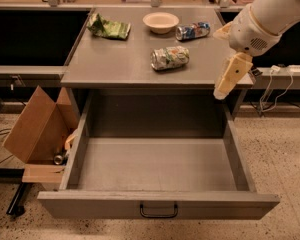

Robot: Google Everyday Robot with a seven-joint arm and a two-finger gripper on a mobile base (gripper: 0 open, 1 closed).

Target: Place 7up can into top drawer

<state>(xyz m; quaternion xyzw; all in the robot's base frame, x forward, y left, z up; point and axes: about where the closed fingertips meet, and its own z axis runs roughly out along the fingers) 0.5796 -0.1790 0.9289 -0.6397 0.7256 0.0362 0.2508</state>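
Observation:
The 7up can [170, 57], green and white with silver ends, lies on its side on the grey counter top [115, 64], right of centre. The top drawer [157, 202] is pulled fully open below it, with nothing inside and a small black handle [159, 211] on its front panel. My gripper [231, 76] hangs off the white arm at the counter's right front corner, to the right of the can and slightly nearer, apart from it and above the drawer's right side. It holds nothing that I can see.
On the counter's back part are a flat green snack bag [109, 28], a cream bowl [161, 21] and a blue-and-silver can [193, 31]. A brown cardboard box [37, 126] leans at the drawer's left. Cables and a power strip [285, 70] sit at the right.

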